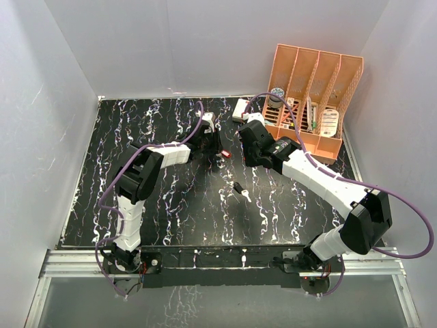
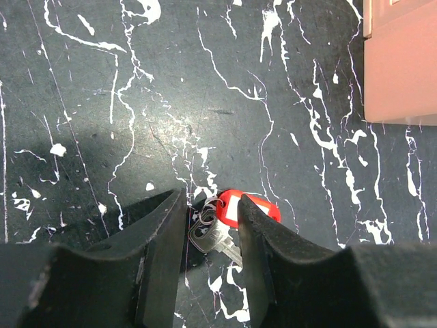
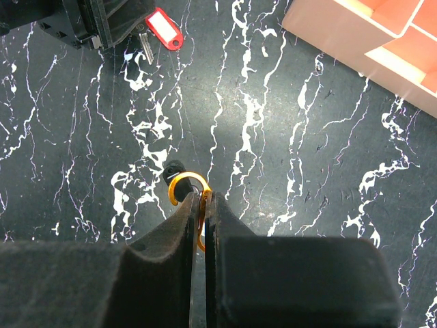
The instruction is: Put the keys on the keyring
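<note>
The key with the red tag lies flat on the black marbled table, its silvery blade pointing back between my fingers. My left gripper is low over it, jaws partly apart on either side of the blade, with a gap still visible on the left. This key also shows in the top view and in the right wrist view. My right gripper is shut on the thin orange keyring, held above the table. The black-headed key lies on the table below the ring.
An orange file organizer stands at the back right, and its corner shows in both wrist views. A small white box sits by the back edge. White walls enclose the table on three sides.
</note>
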